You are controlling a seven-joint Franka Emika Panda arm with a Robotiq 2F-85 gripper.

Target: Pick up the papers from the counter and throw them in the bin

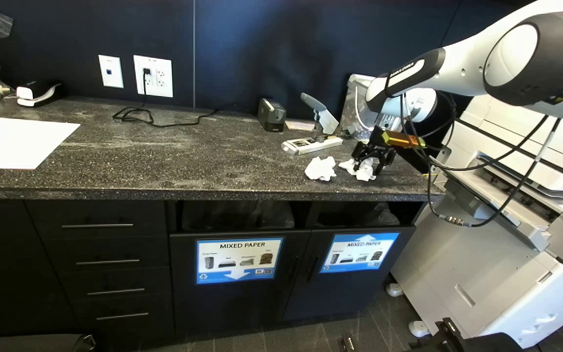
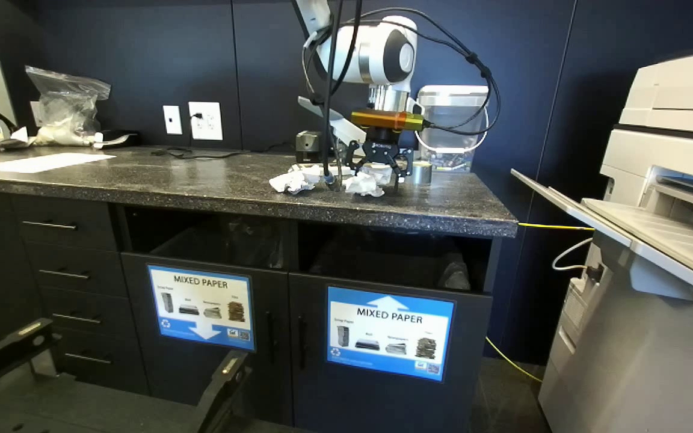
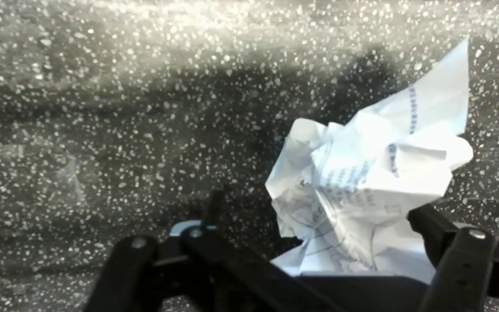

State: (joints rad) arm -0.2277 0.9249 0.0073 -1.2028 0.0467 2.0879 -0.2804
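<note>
White and flat, a large sheet [image 1: 17, 144] lies at the left of the frame in an exterior view; it seems no part of the job and is best left alone. Right of centre, a crumpled wad [image 1: 320, 168] rests on the dark speckled counter [image 1: 179, 166], near the front edge. Just right of it sits another wad [image 1: 365, 172], with the gripper [image 1: 369, 164] over it, released, spread wide and clasping nothing. In the wrist view that wad crowds the right-hand finger [image 3: 433, 232]; whether they touch cannot be told. A small shift toward the right of that frame should centre it. Loosely crumpled paper should give, so a low, slow, firm pinch looks wise, then a straight lift before swinging out past the counter's edge and down to the likely bin [image 1: 350, 218], the dark slot above the right-hand MIXED PAPER sign [image 1: 359, 252].
</note>
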